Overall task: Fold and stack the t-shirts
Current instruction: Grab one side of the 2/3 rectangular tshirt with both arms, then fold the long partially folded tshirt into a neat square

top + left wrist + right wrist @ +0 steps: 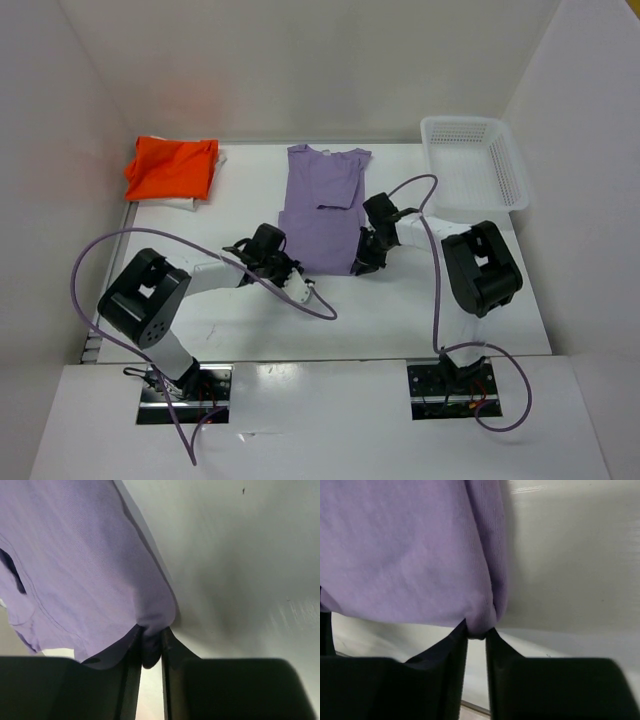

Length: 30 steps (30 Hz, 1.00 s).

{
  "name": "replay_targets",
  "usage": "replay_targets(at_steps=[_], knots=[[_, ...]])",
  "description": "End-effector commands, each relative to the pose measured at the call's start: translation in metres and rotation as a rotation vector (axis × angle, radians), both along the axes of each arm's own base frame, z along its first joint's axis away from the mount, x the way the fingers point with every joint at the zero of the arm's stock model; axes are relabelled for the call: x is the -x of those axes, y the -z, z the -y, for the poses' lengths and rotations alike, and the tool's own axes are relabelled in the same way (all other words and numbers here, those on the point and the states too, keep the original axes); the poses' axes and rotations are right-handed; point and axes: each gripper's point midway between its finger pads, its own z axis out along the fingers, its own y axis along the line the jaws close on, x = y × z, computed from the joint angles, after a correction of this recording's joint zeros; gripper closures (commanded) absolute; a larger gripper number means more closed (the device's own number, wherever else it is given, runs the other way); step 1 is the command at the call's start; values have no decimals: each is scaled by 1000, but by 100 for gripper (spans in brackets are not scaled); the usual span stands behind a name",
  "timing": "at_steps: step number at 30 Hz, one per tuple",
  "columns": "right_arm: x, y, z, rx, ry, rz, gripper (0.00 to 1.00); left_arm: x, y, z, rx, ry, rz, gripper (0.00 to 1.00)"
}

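Observation:
A lavender purple t-shirt (322,205) lies flat in the middle of the table, its sides folded in. My left gripper (283,259) is shut on the shirt's near left corner; in the left wrist view the cloth (150,630) bunches between the dark fingers (131,680). At the near right corner my right gripper (364,262) pinches a fold of the same shirt (480,622), its fingers (456,675) close together. A bright orange t-shirt (171,167) sits folded at the back left, on top of a cream-white one (183,203) whose edge peeks out.
A white perforated basket (473,160) stands at the back right corner. White walls enclose the table on the left, back and right. Purple cables loop from both arms over the near part of the table.

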Motion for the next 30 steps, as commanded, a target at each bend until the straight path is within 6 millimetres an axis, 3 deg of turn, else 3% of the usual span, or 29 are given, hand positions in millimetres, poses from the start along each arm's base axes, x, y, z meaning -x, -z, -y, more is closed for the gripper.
replay_targets(at_steps=[1,2,3,6,9,10,14,16,21,25,26,30], knots=[[-12,3,-8,-6,7,31,78,2,0,9,65,-22,-61,77],[-9,6,-6,-1,7,21,94,-3,-5,13,80,-28,-48,82],[-9,6,-6,-1,7,21,100,-5,-5,10,80,-38,-47,84],[1,0,-6,-14,-12,2,100,-3,-7,10,80,-54,-89,89],[18,-17,6,13,-48,5,100,17,-18,7,61,-35,-150,90],[23,-31,8,4,-48,26,100,31,-17,6,42,-28,-188,92],[70,-43,28,30,-61,-23,100,75,-26,9,15,-45,-306,93],[88,-62,15,-9,-76,2,100,102,-33,9,4,-49,-398,93],[158,-85,-8,-34,-93,-85,100,165,-62,12,-12,-58,-538,93],[213,-119,-9,-102,-58,-139,100,192,-93,11,14,-78,-625,93],[221,-138,-8,-167,-51,-114,100,196,-101,10,25,-84,-637,93],[233,-176,4,-237,28,-101,100,211,-135,15,85,-137,-735,93]])
